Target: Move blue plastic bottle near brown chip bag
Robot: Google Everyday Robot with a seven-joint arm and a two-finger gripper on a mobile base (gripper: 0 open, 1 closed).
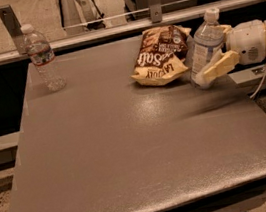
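The blue plastic bottle (203, 45), stout and clear with a white cap, stands at the right edge of the grey table (130, 149). It is close beside the brown chip bag (157, 55), which lies flat to its left with white script and a yellow band at its near end. My gripper (211, 54) reaches in from the right on a white arm. Its cream fingers (217, 66) sit on either side of the bottle's body and are wide open. The bottle's base is at the table surface.
A slimmer clear bottle (43, 57) with a red-marked label stands at the table's far left corner. A metal rail (110, 29) with posts runs along the far edge. A white cable (265, 80) hangs below my arm at the right.
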